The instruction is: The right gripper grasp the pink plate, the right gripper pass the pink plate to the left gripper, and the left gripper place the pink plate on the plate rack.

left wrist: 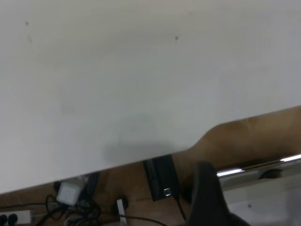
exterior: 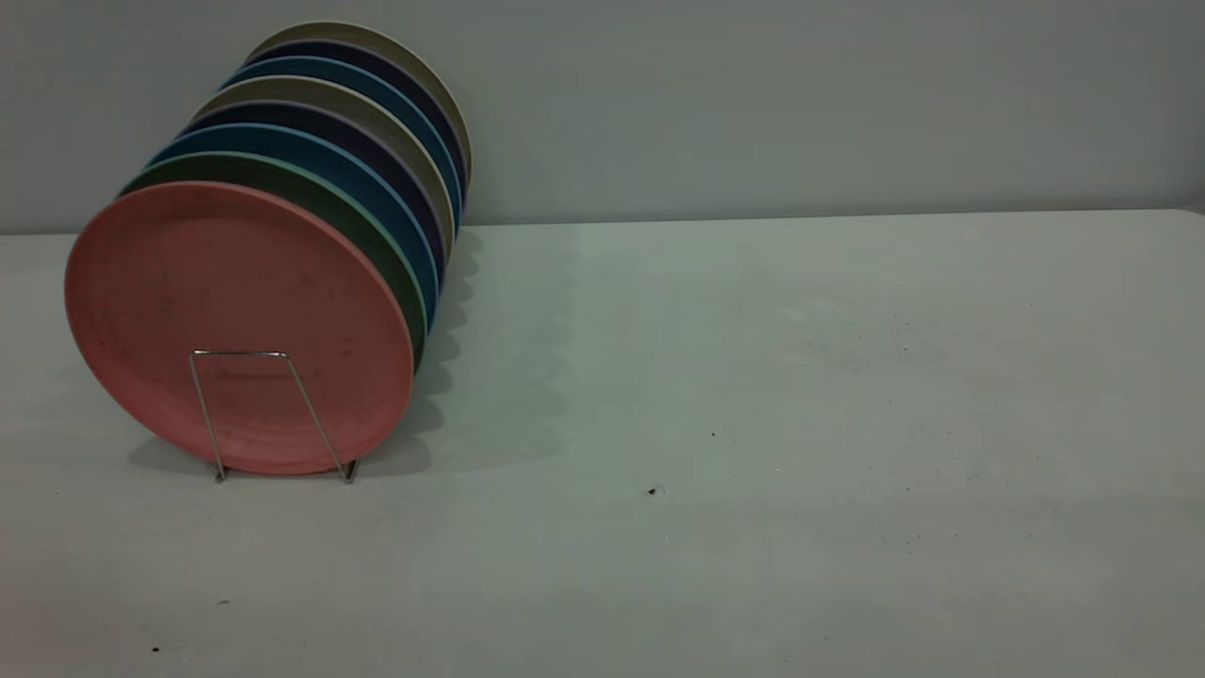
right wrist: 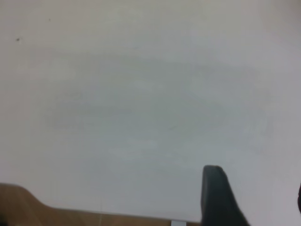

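Note:
The pink plate (exterior: 235, 320) stands upright on edge at the front of the plate rack (exterior: 240, 354), at the table's left in the exterior view. One thin silver wire loop of the rack crosses the plate's lower face. Neither gripper shows in the exterior view. Part of my left gripper (left wrist: 209, 197) shows in the left wrist view, above the table's edge, holding nothing that I can see. My right gripper (right wrist: 256, 197) is open and empty above bare table, with one finger (right wrist: 216, 197) in full view and the other only a sliver at the frame's edge.
Behind the pink plate a green plate (exterior: 358, 226) and several blue, dark and beige plates stand in the same rack. The white table (exterior: 753, 424) stretches to the right. The left wrist view shows the table edge (left wrist: 141, 162) with cables and a power strip (left wrist: 70, 195) on the floor below.

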{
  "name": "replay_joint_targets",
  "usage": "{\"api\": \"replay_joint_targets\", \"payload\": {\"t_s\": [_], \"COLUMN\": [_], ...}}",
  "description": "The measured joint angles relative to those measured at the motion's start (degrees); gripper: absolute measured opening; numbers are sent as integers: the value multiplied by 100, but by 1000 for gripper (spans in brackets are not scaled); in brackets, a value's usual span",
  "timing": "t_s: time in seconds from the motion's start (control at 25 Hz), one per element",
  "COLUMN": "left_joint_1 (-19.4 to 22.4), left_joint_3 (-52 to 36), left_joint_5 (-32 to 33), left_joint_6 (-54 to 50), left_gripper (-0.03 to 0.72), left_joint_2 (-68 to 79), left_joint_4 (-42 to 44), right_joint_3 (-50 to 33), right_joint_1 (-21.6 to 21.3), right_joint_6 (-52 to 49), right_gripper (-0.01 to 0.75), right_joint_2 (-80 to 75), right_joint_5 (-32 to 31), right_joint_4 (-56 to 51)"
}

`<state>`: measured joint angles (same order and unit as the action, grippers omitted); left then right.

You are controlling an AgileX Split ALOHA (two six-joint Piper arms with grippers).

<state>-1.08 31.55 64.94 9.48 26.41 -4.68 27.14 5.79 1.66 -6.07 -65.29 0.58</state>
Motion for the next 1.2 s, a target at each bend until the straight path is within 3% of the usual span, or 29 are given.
{"api": "replay_joint_targets", "payload": {"t_s": [0.16, 1.2], "left_joint_1": [0, 0], "left_joint_3": [-362, -369], "left_joint_5": [-23, 35], "left_joint_6": [-101, -164], "left_gripper": [522, 522], "left_joint_2": [-610, -2766], "left_joint_4": [176, 194], "right_joint_3": [0, -6], "right_joint_1": [0, -61], "right_joint_6": [0, -10], "right_gripper": [418, 417], "right_joint_2": [0, 703], "right_joint_5": [0, -3], "right_joint_4": [0, 13]}}
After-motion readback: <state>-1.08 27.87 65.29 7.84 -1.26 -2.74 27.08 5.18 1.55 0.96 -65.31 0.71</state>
